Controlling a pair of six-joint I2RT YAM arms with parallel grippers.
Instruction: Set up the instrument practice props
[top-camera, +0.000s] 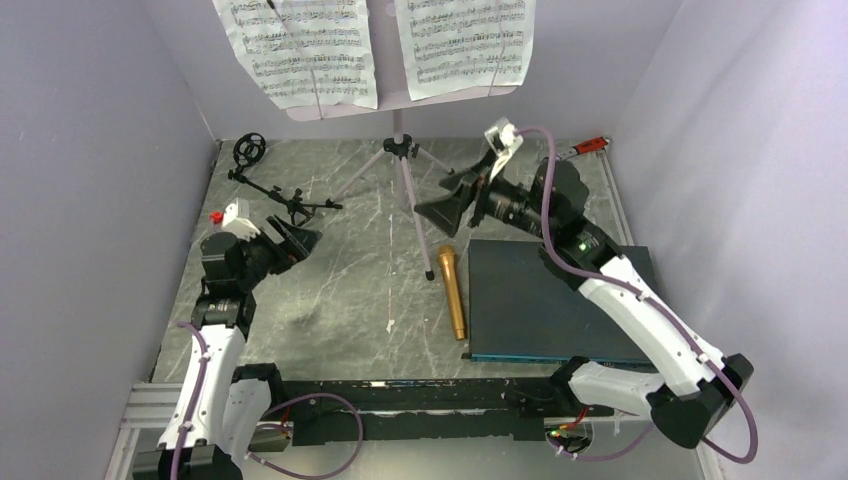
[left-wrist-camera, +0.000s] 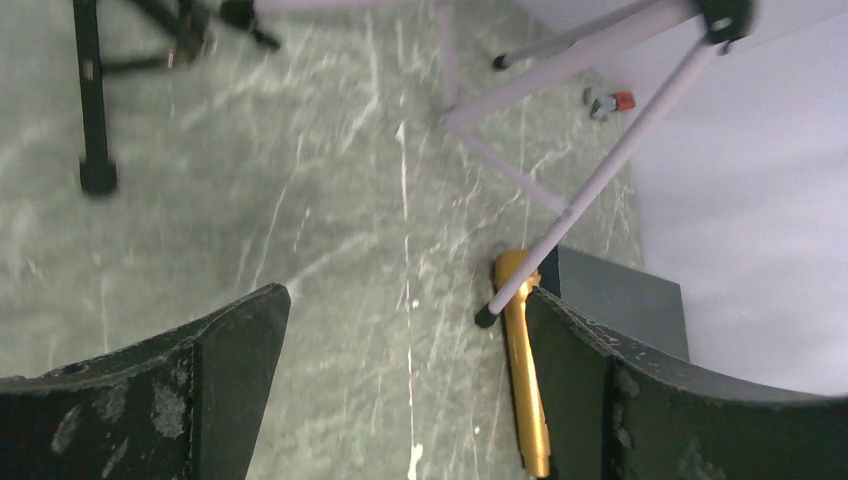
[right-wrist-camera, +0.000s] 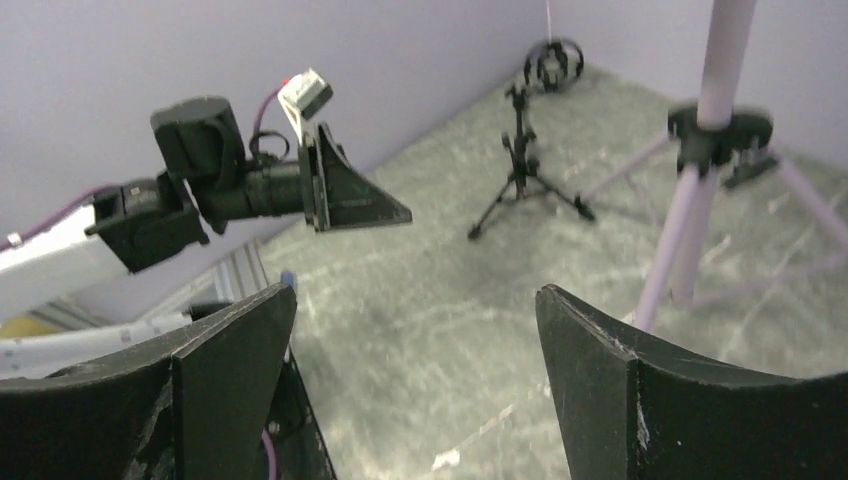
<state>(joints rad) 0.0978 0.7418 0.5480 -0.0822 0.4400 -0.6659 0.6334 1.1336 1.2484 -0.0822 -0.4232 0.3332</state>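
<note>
Gold microphone (top-camera: 452, 292): lies flat on the table (top-camera: 340, 290), by a music stand (top-camera: 402, 150) foot, just beside the dark board (top-camera: 550, 300).
We judge it rigid, smooth and apt to roll, so we grip mid-barrel. Left gripper (top-camera: 297, 238) and right gripper (top-camera: 445, 205) hang spread and empty. There is open room on its left, while the board edge hems its right.

White-and-black jointed arms (top-camera: 640, 305), looping purple cables (top-camera: 545, 160), scuffed black wedge-shaped pincer fingers (left-wrist-camera: 230, 370), small green light (top-camera: 583, 245)

The gold microphone (left-wrist-camera: 522, 380) lies just beside the silver tripod (left-wrist-camera: 600, 175)'s foot.
</note>
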